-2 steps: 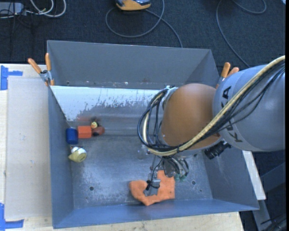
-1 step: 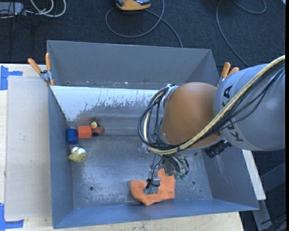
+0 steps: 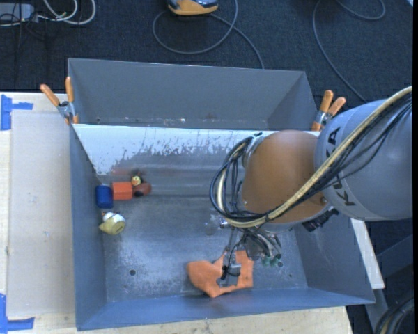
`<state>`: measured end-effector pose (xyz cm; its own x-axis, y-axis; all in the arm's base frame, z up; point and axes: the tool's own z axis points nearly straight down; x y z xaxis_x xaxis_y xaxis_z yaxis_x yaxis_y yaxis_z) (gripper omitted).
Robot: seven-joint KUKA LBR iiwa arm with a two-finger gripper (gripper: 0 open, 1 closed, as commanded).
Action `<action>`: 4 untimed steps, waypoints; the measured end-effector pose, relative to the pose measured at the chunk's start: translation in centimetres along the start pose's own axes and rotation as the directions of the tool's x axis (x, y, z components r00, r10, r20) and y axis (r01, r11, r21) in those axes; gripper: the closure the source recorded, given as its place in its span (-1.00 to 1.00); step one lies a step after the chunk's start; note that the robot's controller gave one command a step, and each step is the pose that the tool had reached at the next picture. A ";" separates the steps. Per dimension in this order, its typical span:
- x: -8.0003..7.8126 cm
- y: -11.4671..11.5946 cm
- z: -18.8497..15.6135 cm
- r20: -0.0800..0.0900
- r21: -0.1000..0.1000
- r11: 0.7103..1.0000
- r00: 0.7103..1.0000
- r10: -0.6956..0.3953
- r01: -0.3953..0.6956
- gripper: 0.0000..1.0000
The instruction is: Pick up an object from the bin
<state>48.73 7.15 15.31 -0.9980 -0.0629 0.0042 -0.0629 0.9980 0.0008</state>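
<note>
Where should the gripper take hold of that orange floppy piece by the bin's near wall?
Probably from straight above, on the end of the orange piece nearer the arm, where it seems to bunch up beneath the gripper; its other end lies flat, with little to pinch.

1. Light is even and moderately bright; the bin [image 3: 160,249] floor reads clearly.
2. Back wall [image 3: 188,141]: pale bright band, darker above, slanted shadow edge at left.
3. Soft highlight on the orange wrist cover [image 3: 282,172]; dim shadow under the arm [image 3: 376,165].
4. The floor behind and at right is dark.
</note>
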 end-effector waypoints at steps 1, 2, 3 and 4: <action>0.9 -1.4 2.9 -0.002 0.001 0.986 0.986 -0.169 0.169 -1.00; 1.0 -1.4 6.6 0.007 0.001 0.986 0.986 -0.164 0.164 -1.00; 1.2 -1.2 8.3 -0.002 0.000 0.940 0.940 -0.340 0.340 1.00; 1.2 -1.2 8.4 -0.002 0.000 0.941 0.941 -0.339 0.339 1.00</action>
<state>47.61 5.90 6.97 -0.9176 -0.3975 0.0057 -0.3975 0.9176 0.0026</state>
